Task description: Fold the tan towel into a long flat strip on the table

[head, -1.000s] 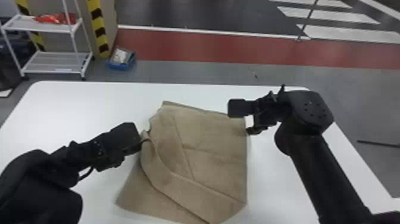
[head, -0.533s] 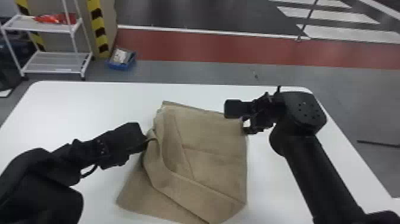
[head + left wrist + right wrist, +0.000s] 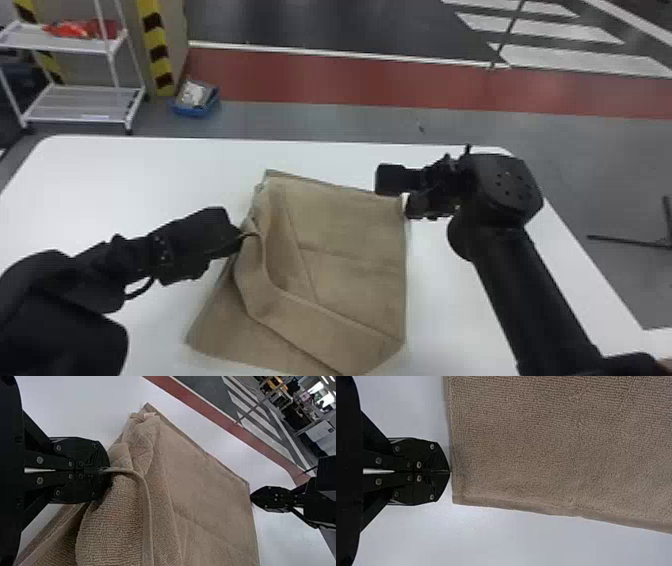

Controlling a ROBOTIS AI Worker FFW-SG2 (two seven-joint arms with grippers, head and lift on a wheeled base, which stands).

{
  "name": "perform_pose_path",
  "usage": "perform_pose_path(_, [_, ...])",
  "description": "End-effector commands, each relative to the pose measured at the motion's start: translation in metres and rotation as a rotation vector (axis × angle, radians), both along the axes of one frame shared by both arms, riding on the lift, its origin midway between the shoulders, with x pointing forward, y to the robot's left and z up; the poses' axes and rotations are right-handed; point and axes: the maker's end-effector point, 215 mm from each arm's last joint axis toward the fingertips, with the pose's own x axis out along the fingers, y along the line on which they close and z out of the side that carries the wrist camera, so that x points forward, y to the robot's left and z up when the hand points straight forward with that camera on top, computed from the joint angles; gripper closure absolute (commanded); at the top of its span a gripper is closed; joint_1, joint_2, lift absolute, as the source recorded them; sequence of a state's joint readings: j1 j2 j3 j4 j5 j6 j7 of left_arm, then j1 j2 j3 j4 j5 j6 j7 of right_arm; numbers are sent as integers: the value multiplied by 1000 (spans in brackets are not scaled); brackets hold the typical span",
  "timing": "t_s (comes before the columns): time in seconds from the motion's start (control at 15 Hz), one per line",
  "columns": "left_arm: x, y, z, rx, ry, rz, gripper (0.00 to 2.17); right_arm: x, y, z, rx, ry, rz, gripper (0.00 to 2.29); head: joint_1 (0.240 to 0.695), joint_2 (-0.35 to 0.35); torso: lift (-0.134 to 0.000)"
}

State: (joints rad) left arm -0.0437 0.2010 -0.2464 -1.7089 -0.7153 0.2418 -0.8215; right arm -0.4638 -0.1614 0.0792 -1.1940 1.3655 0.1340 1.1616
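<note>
Right gripper (image 3: 411,206): shifted left; closed at towel's (image 3: 350,225) far-right corner
Left gripper (image 3: 240,240): pinching towel's left-side fold

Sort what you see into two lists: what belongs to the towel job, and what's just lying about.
Belongs to the job:
- tan rectangular cloth towel
- white flat-topped table
- left black two-fingered claw
- right black two-fingered claw

Just lying about:
- blue open bin
- white two-shelf rack
- red-orange bundle

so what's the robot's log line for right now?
Left pincer: shut on towel edge | right pincer: shut, at towel corner | towel: partly folded, no strip yet
</note>
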Motion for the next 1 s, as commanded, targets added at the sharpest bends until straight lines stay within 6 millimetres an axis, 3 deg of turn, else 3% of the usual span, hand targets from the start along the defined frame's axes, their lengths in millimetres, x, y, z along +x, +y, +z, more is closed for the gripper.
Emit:
perform_pose_path(0.0, [1,2,2,-1,-5,4,2132,9,2,21,66,-51,-31,1480,695,-179,-123])
perform_pose_path(0.13, [5,6,4,-3,-18,21,2132,16,-8,47,121,-101,-84,1480,695,-178,-123])
perform_pose_path(0.27, [6,9,7,-4,-20,23,2132,5,-11,42,124,-81,-86,1345,695,-177,-123])
perform_pose_path(0.4, [5,7,6,-5,-19,20,2132,7,-3,41,92,-106,-60,556,695,-178,-123])
perform_pose_path(0.47, [4,4,5,-6,-17,14,2132,6,-2,37,47,-103,-46,289,695,-177,-123])
perform_pose_path(0.53, [4,2,5,-7,-16,12,2132,7,-1,32,3,-104,-32,164,695,-177,-123])
perform_pose_path(0.93, [8,1,5,-15,-13,7,2132,6,22,9,-47,-57,-8,147,695,-166,-123])
